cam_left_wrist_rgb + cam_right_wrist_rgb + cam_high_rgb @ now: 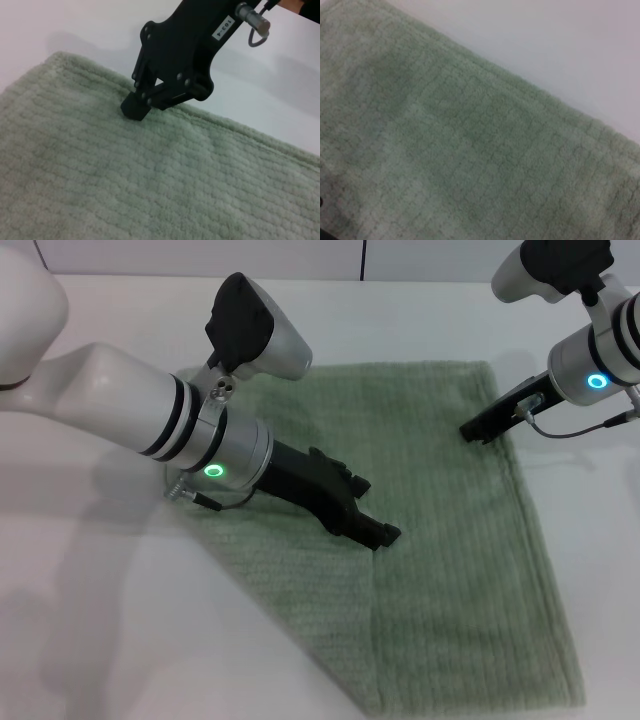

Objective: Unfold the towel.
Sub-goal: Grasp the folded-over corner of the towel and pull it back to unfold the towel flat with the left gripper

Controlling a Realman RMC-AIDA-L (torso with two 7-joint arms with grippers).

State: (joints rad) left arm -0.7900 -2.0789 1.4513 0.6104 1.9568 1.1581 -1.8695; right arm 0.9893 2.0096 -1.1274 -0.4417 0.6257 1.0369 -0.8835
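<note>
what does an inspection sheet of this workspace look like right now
surface: white table, bare around the cloth
job's things: the towel lies on the table, pale green, its near left corner folded in over it, the flap's edge running down its middle
clutter: nothing seen
grippers: left end effector low over the towel's middle; right end effector with its tip at the towel's far right edge, also seen in the left wrist view; neither holds cloth visibly
cables: thin cable looping at the right wrist, another at the left wrist
surroundings: white wall panels behind the table
</note>
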